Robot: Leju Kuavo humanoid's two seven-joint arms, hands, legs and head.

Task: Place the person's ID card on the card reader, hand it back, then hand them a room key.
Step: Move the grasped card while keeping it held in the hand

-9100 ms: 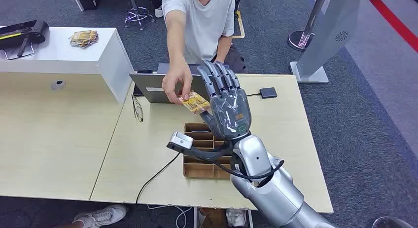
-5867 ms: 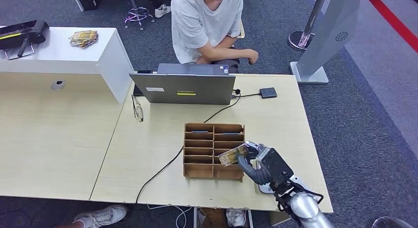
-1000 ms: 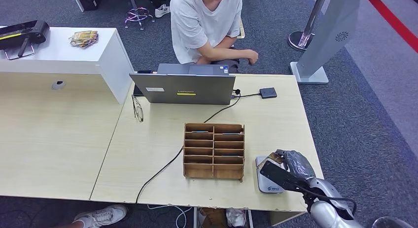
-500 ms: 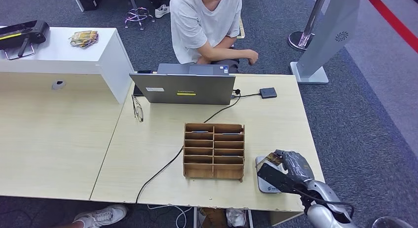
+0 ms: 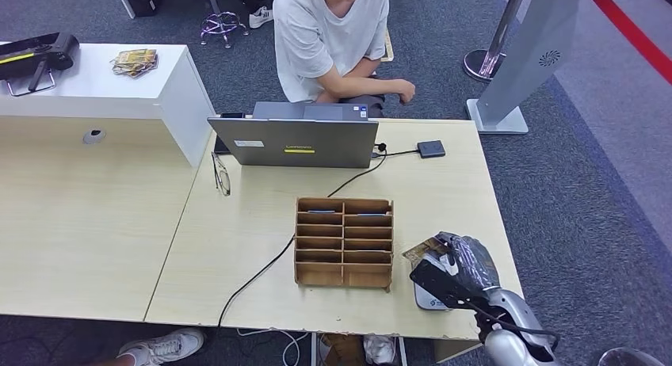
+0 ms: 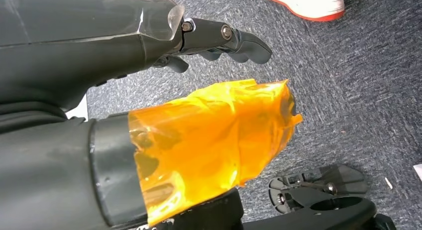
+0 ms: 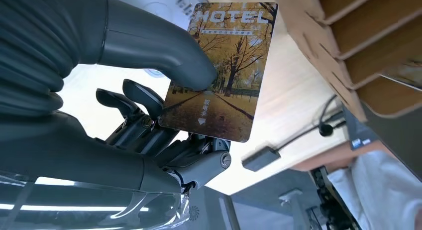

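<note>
My right hand [image 5: 469, 261] pinches the person's card [image 5: 423, 248] between thumb and fingers, just above the white card reader [image 5: 429, 297] at the table's near right corner. In the right wrist view the card [image 7: 223, 70] shows an autumn tree picture and the word HOTEL, with the thumb [image 7: 149, 46] pressed on its face. The reader [image 7: 160, 3] lies pale behind it. My left hand [image 6: 99, 56] hangs over the grey carpet, holding nothing, its thumb wrapped in orange tape [image 6: 214, 140]. The person [image 5: 333, 33] sits behind the laptop with arms folded.
A wooden slotted organizer [image 5: 343, 241] stands left of the reader, with cards in some slots. A grey laptop [image 5: 293, 142], a cable, glasses [image 5: 220, 174] and a small black device [image 5: 431, 149] lie farther back. A white counter [image 5: 95, 81] stands at the far left.
My right hand has come down over the card reader and turned, bringing the card into view at its left side. The person has sat back.
</note>
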